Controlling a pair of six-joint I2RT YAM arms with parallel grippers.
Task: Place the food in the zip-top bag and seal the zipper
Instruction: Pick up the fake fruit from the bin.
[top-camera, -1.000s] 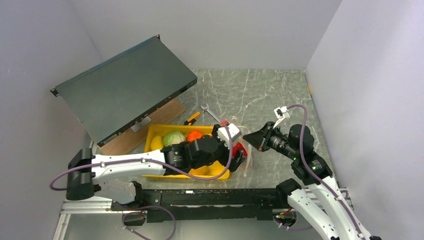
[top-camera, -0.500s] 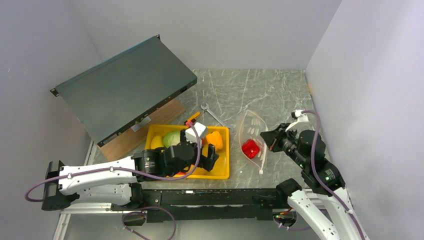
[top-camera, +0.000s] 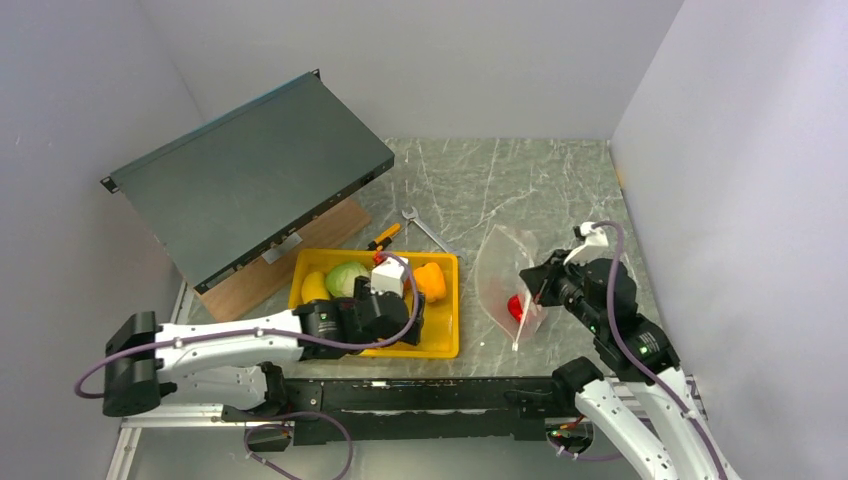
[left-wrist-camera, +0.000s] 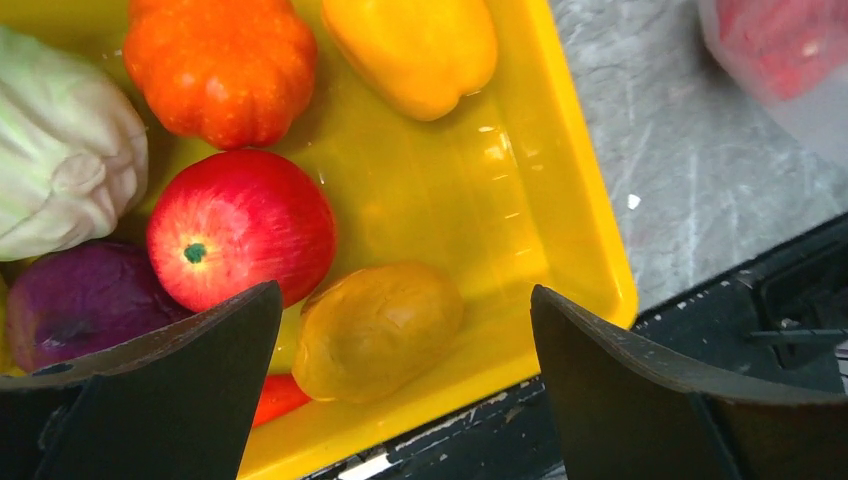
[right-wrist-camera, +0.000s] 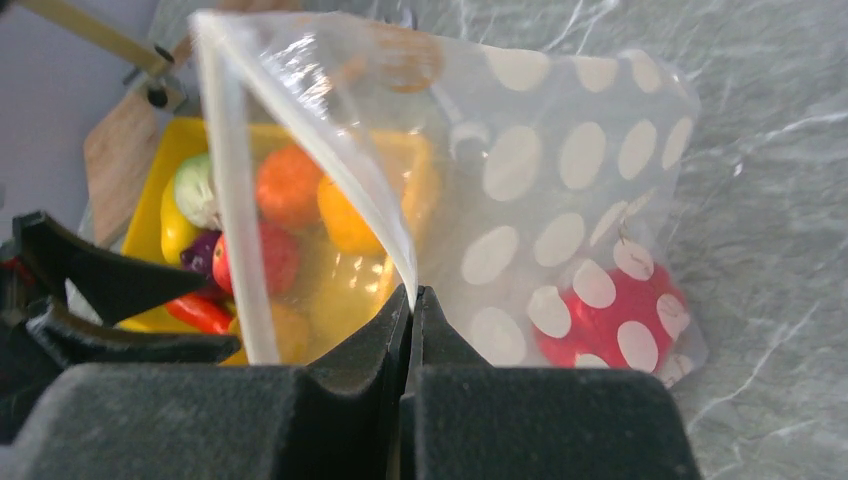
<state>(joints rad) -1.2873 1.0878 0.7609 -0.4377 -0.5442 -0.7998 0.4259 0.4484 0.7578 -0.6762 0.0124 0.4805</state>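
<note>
The dotted clear zip-top bag (top-camera: 503, 262) stands partly raised on the table right of the yellow tray (top-camera: 455, 300). My right gripper (right-wrist-camera: 412, 295) is shut on the bag's mouth edge (top-camera: 535, 285), beside the white zipper strip (right-wrist-camera: 235, 200). A red food piece (right-wrist-camera: 610, 310) lies inside the bag. My left gripper (left-wrist-camera: 405, 300) is open over the tray's near right corner, its jaws either side of the yellow mango (left-wrist-camera: 375, 330). The red apple (left-wrist-camera: 240, 225), pumpkin (left-wrist-camera: 225, 65), yellow pepper (left-wrist-camera: 415, 45), cabbage (left-wrist-camera: 60, 160) and purple onion (left-wrist-camera: 75, 300) lie in the tray.
A silver wrench (top-camera: 425, 228) and an orange-handled tool (top-camera: 383, 237) lie behind the tray. A tilted dark metal panel (top-camera: 250, 175) rests over a wooden board (top-camera: 310, 245) at the left. Walls close in on three sides.
My left gripper left the red piece in the bag and drew back left over the tray, now open. My right gripper has moved the bag's mouth edge; the red piece slid nearer.
</note>
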